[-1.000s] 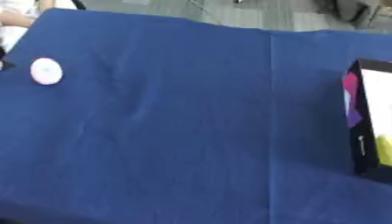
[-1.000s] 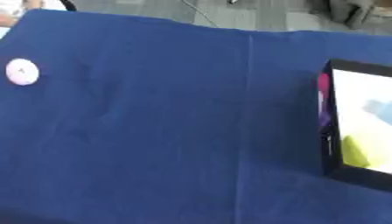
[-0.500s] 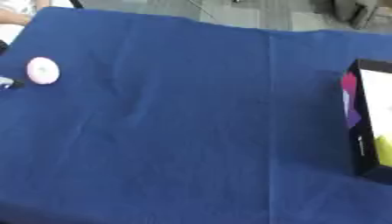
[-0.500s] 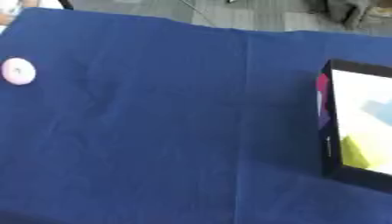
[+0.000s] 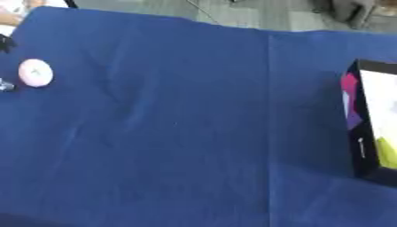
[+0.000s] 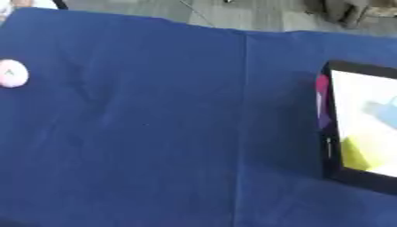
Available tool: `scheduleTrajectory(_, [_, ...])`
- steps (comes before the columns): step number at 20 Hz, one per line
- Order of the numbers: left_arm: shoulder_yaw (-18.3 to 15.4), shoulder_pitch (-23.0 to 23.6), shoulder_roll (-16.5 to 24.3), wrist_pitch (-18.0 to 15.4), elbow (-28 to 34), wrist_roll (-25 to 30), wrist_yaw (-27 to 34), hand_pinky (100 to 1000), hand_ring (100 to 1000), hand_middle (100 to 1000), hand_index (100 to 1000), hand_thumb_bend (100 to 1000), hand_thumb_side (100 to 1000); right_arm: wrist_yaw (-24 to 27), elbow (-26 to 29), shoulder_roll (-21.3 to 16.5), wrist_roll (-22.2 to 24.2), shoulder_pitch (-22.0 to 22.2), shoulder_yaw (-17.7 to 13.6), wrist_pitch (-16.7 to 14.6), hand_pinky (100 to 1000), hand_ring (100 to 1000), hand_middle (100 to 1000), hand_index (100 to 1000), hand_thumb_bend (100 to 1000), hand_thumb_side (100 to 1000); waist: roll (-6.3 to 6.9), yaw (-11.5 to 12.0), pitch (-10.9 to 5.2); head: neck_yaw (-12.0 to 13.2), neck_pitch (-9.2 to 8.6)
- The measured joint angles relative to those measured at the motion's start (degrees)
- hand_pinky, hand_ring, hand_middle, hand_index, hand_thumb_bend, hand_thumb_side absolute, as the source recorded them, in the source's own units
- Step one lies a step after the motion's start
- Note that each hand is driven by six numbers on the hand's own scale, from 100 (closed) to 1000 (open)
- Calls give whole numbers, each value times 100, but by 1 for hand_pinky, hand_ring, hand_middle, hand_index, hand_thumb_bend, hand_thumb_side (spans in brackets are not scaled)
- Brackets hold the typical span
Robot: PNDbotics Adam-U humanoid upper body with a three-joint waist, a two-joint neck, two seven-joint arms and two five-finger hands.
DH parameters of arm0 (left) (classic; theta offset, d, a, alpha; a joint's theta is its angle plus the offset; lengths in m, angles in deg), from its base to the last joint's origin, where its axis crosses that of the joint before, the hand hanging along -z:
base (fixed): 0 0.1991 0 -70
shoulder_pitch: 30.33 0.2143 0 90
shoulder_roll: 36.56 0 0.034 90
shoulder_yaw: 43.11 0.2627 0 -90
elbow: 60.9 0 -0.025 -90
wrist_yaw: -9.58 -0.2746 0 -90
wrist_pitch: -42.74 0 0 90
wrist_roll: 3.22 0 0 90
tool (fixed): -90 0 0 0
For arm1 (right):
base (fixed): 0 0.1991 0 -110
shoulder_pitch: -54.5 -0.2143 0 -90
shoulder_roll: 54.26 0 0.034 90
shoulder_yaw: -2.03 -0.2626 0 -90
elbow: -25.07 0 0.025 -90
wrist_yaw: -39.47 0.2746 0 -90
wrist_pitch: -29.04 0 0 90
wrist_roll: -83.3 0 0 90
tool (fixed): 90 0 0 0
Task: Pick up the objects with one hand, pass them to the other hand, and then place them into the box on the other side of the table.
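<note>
A small round pink object [image 5: 36, 73] lies on the blue tablecloth [image 5: 186, 133] at the far left, nothing gripping it. At the right edge stands a black box [image 6: 332, 133], white inside, holding a yellow-green thing [image 6: 353, 154] and a pale blue thing [image 6: 380, 108]; magenta shows on its outer wall. At the left edge of the left eye view, a dark bit [image 5: 5, 43] above the pink object and a pale bit [image 5: 4, 85] below it may belong to my left hand. My right hand shows in neither view.
The table's far edge runs along the top, with grey floor [image 5: 232, 13] beyond it. Something white and pale [image 5: 9, 15] sits past the top left corner. A fold line [image 5: 269, 88] runs down the cloth.
The whole view has drifted slightly, so the pink object sits closer to the left edge. A pale bit now shows just below it at that edge. The box is unchanged.
</note>
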Motion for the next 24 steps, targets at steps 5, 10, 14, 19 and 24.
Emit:
scheduleTrajectory(5, [-23,-36,-46,200,-78,-141,-28,900,884,761,876,354,149,-54,0,5,6,18,12,28,1000,1000,1000,1000,100,527,0,-46,35,29,-2])
scheduleTrajectory(10, [-22,-43,-81,388,-166,-142,-48,896,887,770,883,374,119,-85,0,30,7,10,53,60,1000,1000,1000,1000,100,527,0,-109,62,45,1])
scheduleTrajectory(14, [-20,-53,-175,473,-256,-67,-129,899,887,761,832,306,110,-85,0,33,23,-18,84,69,1000,1000,1000,1000,100,529,0,-135,66,57,2])
scheduleTrajectory(19, [-17,-85,-249,367,-315,191,-136,861,816,669,677,112,120,-85,0,45,47,-29,116,81,1000,1000,1000,1000,100,528,0,-139,74,61,5])
scheduleTrajectory(24, [-17,-151,-253,334,-292,318,-128,837,757,595,593,100,100,-85,0,46,57,-22,116,74,1000,1000,1000,1000,100,528,1,-133,74,61,7])
